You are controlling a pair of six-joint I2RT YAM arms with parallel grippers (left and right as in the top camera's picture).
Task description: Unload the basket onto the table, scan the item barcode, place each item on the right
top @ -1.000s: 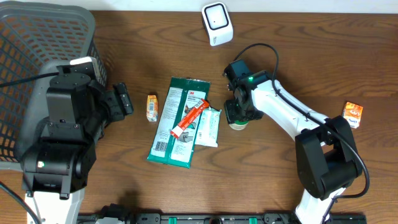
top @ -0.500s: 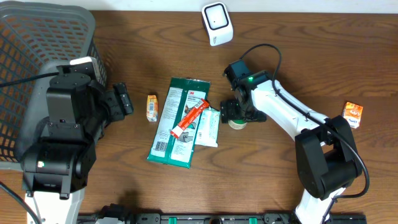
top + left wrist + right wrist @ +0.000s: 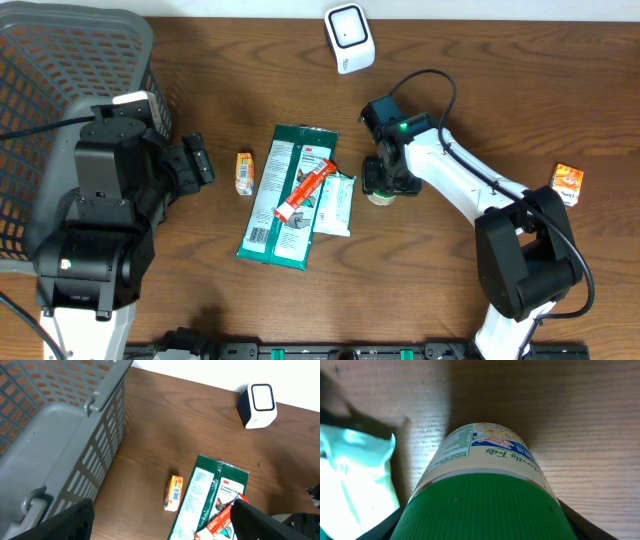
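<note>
A jar with a ribbed green lid (image 3: pixel 485 507) and a cream printed label lies on the wooden table, a sliver of it showing under my right gripper (image 3: pixel 381 182) in the overhead view as the jar (image 3: pixel 380 199). In the right wrist view my right gripper (image 3: pixel 485 527) is part open around the lid, a dark finger at each side. The white scanner (image 3: pixel 348 37) with a dark face stands at the back, apart from the jar. My left gripper (image 3: pixel 197 160) stands open by the basket, nothing between its fingers (image 3: pixel 75 520).
A grey basket (image 3: pixel 60 90) fills the left. A green glove package (image 3: pixel 288 195) with a red tube (image 3: pixel 305 190) on it lies mid-table, beside a pale teal pouch (image 3: pixel 336 205). A small orange packet (image 3: pixel 245 172) and another orange packet (image 3: pixel 567 183) lie apart.
The right gripper has turned a little around the jar; its jaws are part open. The left arm has not moved.
</note>
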